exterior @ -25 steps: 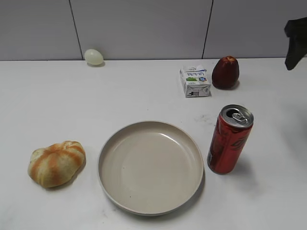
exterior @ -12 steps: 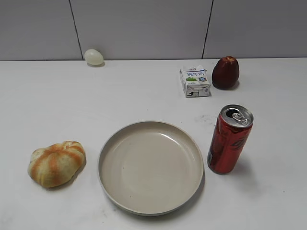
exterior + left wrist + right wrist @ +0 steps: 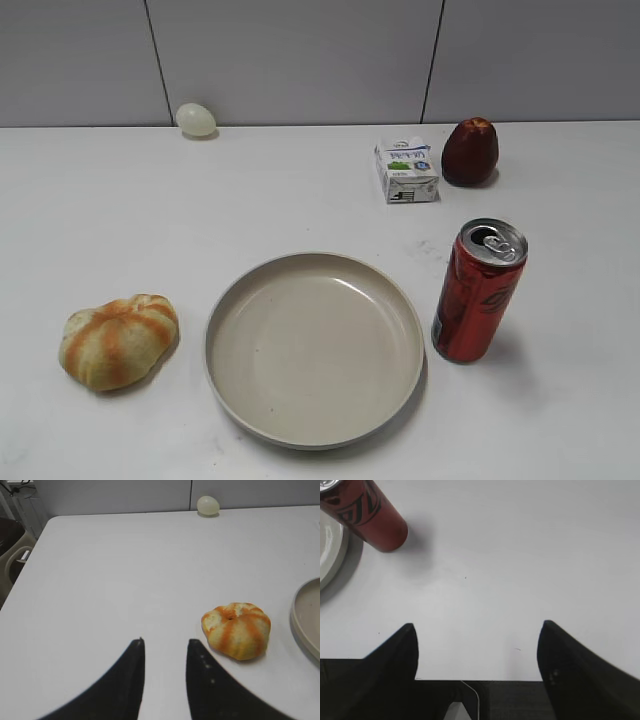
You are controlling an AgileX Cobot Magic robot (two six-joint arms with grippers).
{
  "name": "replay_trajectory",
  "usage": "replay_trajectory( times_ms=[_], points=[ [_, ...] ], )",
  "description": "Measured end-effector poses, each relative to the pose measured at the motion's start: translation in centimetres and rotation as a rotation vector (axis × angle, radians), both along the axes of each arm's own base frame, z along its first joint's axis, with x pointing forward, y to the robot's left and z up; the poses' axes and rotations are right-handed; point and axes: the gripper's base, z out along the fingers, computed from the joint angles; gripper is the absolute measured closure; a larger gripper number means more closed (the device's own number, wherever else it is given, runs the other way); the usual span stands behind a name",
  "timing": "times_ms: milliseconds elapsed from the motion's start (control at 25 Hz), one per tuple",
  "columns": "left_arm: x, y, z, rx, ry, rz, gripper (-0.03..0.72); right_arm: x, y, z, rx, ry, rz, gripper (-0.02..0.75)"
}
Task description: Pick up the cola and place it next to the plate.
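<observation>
The cola (image 3: 367,512) is standing upright at the upper left of the right wrist frame, just beside the plate (image 3: 331,550); the right gripper (image 3: 477,645), nearer, is gaping wide and empty; the left gripper (image 3: 165,652) is sitting narrowly parted.

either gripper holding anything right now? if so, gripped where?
Nothing held. The right gripper is open over bare table, apart from the cola, which stands beside the plate. The left gripper has only table between its fingers.

Red cola (image 3: 477,292) with dark lettering; beige plate (image 3: 228,375); orange-striped bun (image 3: 118,340)
</observation>
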Motion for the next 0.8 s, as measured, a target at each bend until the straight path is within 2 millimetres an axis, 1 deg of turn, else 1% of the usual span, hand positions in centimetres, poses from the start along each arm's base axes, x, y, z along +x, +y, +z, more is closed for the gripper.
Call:
replay_trajectory(
  times_ms=[120, 360, 600, 800],
  points=[
    [0.0, 0.0, 0.0, 0.0, 0.0, 0.0, 0.459, -1.9, -0.1, -0.8, 0.003, -0.06, 0.001, 0.148],
    [0.0, 0.0, 0.0, 0.0, 0.0, 0.0, 0.459, -4.6, -0.3, -0.3, 0.013, -0.235, 0.002, 0.15],
    [0.0, 0.0, 0.0, 0.0, 0.0, 0.0, 0.459, -6.4, -0.3, -0.1, 0.02, -0.348, 0.002, 0.162],
    [0.0, 0.0, 0.0, 0.0, 0.0, 0.0, 0.459, -7.4, -0.4, -0.1, 0.024, -0.415, 0.002, 0.164]
  ],
)
